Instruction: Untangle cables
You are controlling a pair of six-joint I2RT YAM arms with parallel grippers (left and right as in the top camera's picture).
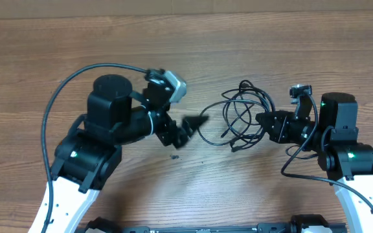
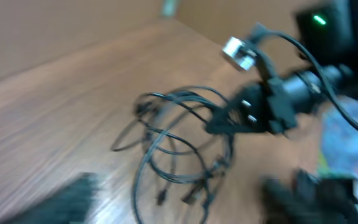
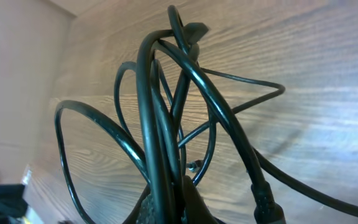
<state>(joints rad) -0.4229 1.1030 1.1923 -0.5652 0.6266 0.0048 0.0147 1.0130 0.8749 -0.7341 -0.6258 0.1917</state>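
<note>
Nearest you, a few small plug ends trail out of the tangle. Your left tool is released, its blurred fingers spread wide with nothing between them. It sits just left of the cables, and it does not touch the leftmost loop. Your right tool is clenched on the right side of the bundle, with several strands rising bunched from its grip. The cables hang in loose loops above the tabletop between both tools, and one loop reaches farthest.
</note>
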